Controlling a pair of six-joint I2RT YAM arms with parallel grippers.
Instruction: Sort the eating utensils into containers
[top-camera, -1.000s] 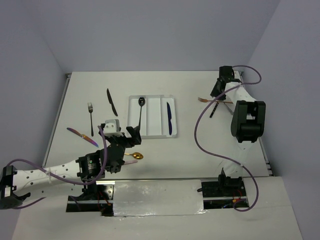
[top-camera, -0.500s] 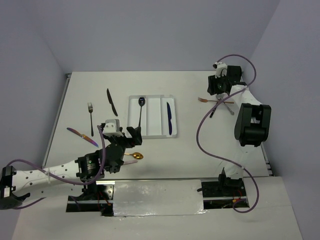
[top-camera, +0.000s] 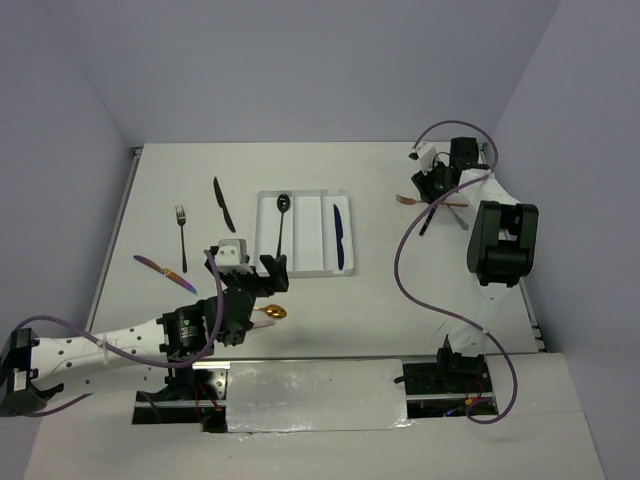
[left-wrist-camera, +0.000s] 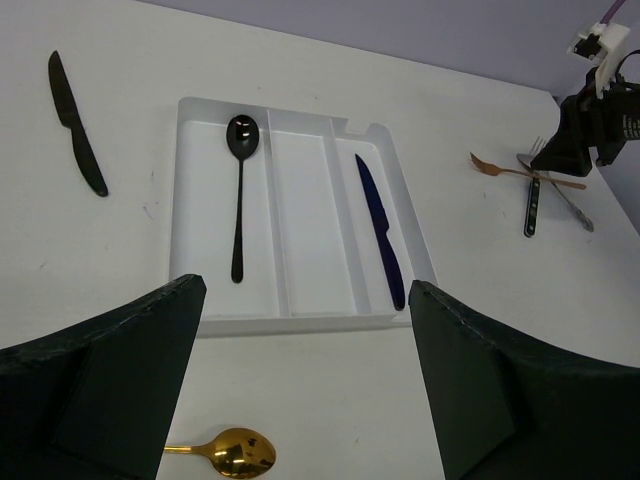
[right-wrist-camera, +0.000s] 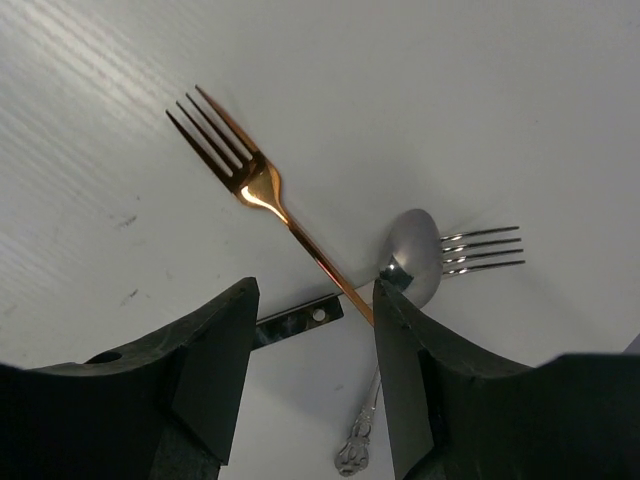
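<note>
The white cutlery tray (top-camera: 305, 272) lies mid-table; it also shows in the left wrist view (left-wrist-camera: 300, 318). A black spoon (left-wrist-camera: 240, 180) lies in its left compartment and a dark blue knife (left-wrist-camera: 380, 225) in its right one; the middle one is bare. My left gripper (top-camera: 268, 275) is open and empty, just in front of the tray, above a gold spoon (left-wrist-camera: 235, 452). My right gripper (top-camera: 432, 186) is open over a crossed pile at the back right. Its jaws straddle the handle of a copper fork (right-wrist-camera: 255, 180), beside a silver spoon (right-wrist-camera: 412, 258) and a black-handled fork (right-wrist-camera: 480, 250).
Left of the tray lie a black knife (top-camera: 222, 203), a silver fork (top-camera: 181, 235) and an iridescent purple utensil (top-camera: 165, 272). Purple-grey walls close in the table at the back and sides. A purple cable loops from the right arm.
My right gripper has turned in place over the crossed pile at the back right. My left arm has shifted slightly right. No utensil has moved.
</note>
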